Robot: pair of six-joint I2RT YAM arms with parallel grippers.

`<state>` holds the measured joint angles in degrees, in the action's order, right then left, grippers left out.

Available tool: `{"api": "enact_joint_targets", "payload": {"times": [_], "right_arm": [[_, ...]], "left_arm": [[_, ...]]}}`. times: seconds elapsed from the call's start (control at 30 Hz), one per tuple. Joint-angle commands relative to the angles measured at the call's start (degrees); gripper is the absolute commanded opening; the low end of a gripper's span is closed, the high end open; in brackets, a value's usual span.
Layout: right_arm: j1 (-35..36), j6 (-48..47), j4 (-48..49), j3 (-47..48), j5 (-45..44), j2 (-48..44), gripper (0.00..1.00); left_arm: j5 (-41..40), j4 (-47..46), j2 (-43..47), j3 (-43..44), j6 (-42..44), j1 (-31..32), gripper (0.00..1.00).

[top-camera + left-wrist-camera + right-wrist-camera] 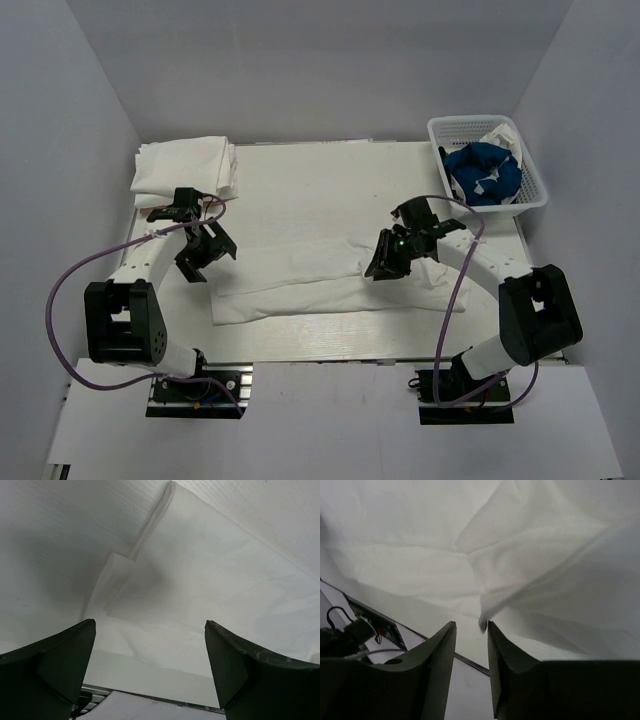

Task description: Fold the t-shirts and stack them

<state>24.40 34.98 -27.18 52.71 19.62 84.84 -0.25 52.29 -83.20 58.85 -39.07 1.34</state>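
A white t-shirt lies folded into a long strip across the middle of the table. My right gripper hangs over its middle. In the right wrist view the right gripper has its jaws a narrow gap apart. A raised corner of the white t-shirt touches the tip of the right finger, and bare table shows through the gap. My left gripper is wide open at the strip's left end. In the left wrist view the left gripper holds nothing, above the t-shirt and its sleeve edge.
A pile of folded white t-shirts sits at the back left corner. A white lattice basket at the back right holds a royal blue t-shirt and white cloth. The table's near edge runs just in front of the strip.
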Motion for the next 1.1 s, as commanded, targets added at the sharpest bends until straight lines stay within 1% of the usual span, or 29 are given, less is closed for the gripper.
{"api": "enact_joint_targets", "payload": {"times": [0.0, 0.03, 0.1, 0.13, 0.17, 0.2, 0.23, 0.27, 0.3, 0.33, 0.37, 0.4, 0.47, 0.5, 0.53, 0.57, 0.6, 0.63, 0.7, 0.8, 0.9, 1.07], "right_arm": [[-0.1, 1.9, -3.2, -0.8, 6.5, 0.4, 0.4], [0.0, 0.3, -3.7, -0.9, 7.0, 0.3, 0.53], [-0.1, -2.1, -5.8, 0.1, 8.4, -1.3, 0.65], [-0.1, -5.4, -6.5, 1.0, 8.5, -1.9, 0.67], [-0.1, -8.5, -7.9, 2.5, 6.8, -2.6, 0.68], [-0.1, -10.8, -8.9, 4.1, 5.4, -5.4, 0.77], [-0.3, -11.4, -9.5, 5.0, 3.7, -6.5, 0.8], [-0.4, -12.0, -10.1, 5.8, -5.6, -8.3, 0.83], [-0.7, -12.6, -10.0, 7.8, -8.8, -9.2, 0.88], [-1.3, -12.9, -10.1, 8.5, -15.4, -9.7, 0.9], [-1.5, -12.8, -10.2, 9.5, -17.4, -9.8, 0.9], [-2.6, -13.1, -10.3, 10.0, -21.5, -9.1, 0.9], [-3.7, -14.8, -10.1, 9.8, -25.4, -7.6, 0.9], [-5.5, -15.2, -9.6, 9.5, -27.3, -5.5, 0.9], [-6.0, -15.8, -7.9, 8.8, -28.3, -5.1, 0.9], [-6.6, -17.2, -6.6, 8.1, -26.5, -4.7, 0.9], [-7.7, -17.8, -2.6, 7.5, -25.0, -4.5, 0.9], [-8.6, -19.4, -1.3, 6.5, -23.4, -4.3, 0.9], [-9.0, -20.8, 0.6, 6.0, -21.6, -3.2, 0.9], [-9.7, -22.0, 1.2, 6.0, -22.3, -0.9, 0.9], [-10.4, -21.7, 1.0, 6.3, -22.3, 0.2, 0.9], [-11.2, -21.4, 2.9, 4.6, -20.2, -1.6, 0.9]], "left_arm": [[-0.3, 0.4, 0.5, 1.1, 1.3, 0.2, 1.0], [-0.8, 0.9, 0.5, 1.7, 1.3, 0.2, 1.0], [-0.8, 0.9, 0.0, 1.7, 1.3, 0.2, 1.0], [-0.8, 0.9, 0.0, 1.7, 1.3, 0.2, 1.0], [-0.8, 0.9, 0.0, 1.7, 1.3, 0.2, 1.0], [-0.8, 0.4, -0.6, 1.7, 1.3, 0.2, 1.0], [-0.8, 0.4, -0.6, 1.7, 1.3, 0.2, 1.0], [-0.3, 0.4, -1.2, 1.7, 1.3, 0.2, 1.0], [-0.3, -0.3, -1.9, 1.7, 1.3, 0.2, 1.0], [0.8, -0.3, -1.9, 1.7, 1.3, 0.2, 1.0], [0.8, -0.3, -2.6, 1.7, 1.3, 0.2, 1.0], [1.6, -0.3, -2.6, 1.7, 1.3, 0.2, 1.0], [2.4, -0.3, -3.2, 1.7, 1.8, 0.2, 1.0], [3.0, -0.3, -3.2, 1.7, 1.8, 0.2, 1.0], [4.2, -0.3, -3.2, 1.7, 2.3, 0.2, 1.0], [5.1, -0.3, -3.2, 1.7, 2.3, 0.2, 1.0], [6.2, 0.3, -3.2, 1.7, 3.1, 0.8, 1.0], [8.6, 0.9, -3.2, 0.5, 3.7, 0.8, 1.0], [8.6, 2.0, -2.7, -1.4, 3.7, 1.4, 1.0], [8.0, 2.6, -2.1, -5.6, 3.7, 2.0, 1.0], [8.0, 1.2, -1.4, -9.6, 1.5, 2.6, 0.98], [3.6, -1.0, -1.4, -8.4, -2.0, 3.1, 0.98]]}}
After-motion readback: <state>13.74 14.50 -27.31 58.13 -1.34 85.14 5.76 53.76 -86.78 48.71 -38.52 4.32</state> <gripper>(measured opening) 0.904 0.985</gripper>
